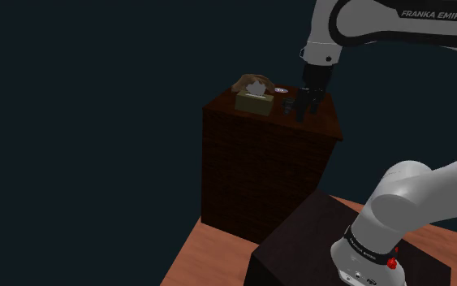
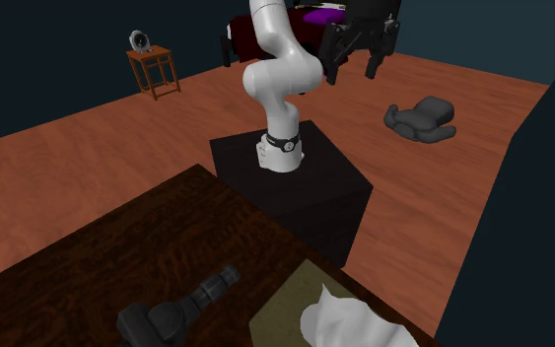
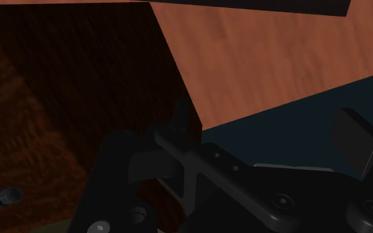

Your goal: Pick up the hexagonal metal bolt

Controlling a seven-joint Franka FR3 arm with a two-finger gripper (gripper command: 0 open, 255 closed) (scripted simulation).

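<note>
The black fingers [image 1: 302, 110] stood spread apart, clasping nothing, in the air off the edge of the dark wooden desk [image 1: 320, 127]. In the shoulder view the dark hexagonal bolt [image 1: 287, 106] lay on the desk just beside them at their nine o'clock, with a tissue box [image 1: 252, 100] farther off at nine o'clock.

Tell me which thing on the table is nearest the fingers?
The dark bolt, right beside the fingers; the tissue box and round disc sit farther off.
</note>
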